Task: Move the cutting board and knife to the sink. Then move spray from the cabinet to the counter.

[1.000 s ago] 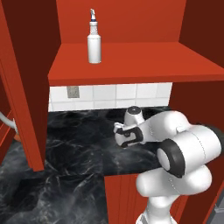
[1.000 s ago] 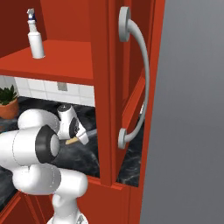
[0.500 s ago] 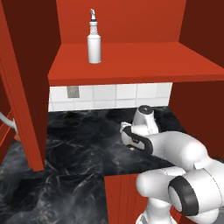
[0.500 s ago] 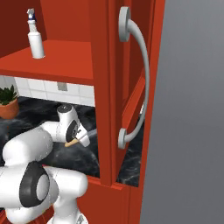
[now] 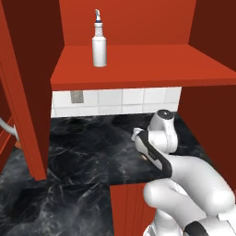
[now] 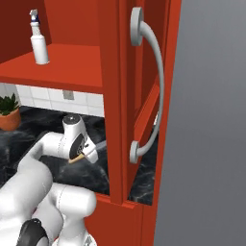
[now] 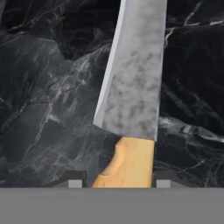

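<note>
Grey-bladed knife (image 7: 133, 87) with a yellow-orange handle sits clamped at the handle between your two-finger gripper (image 7: 119, 181), lifted just above the glossy black marble counter (image 7: 48, 109). Above that counter, the slim white spray bottle (image 5: 99, 40) stands upright on the red cabinet shelf (image 5: 138, 64).

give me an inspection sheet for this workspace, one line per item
surface: glossy black marble counter, veined, under the red wall cabinet.
job's things: slim white spray bottle upright on the cabinet shelf; small knife with grey blade and yellow-orange handle held above the counter.
clutter: green plant in an orange pot at the back of the counter.
grippers: gripper with a finger each side of the knife handle, gripping it.
cables: nothing seen.
surroundings: white tiled wall with a grey outlet; red door with curved grey handle.
</note>
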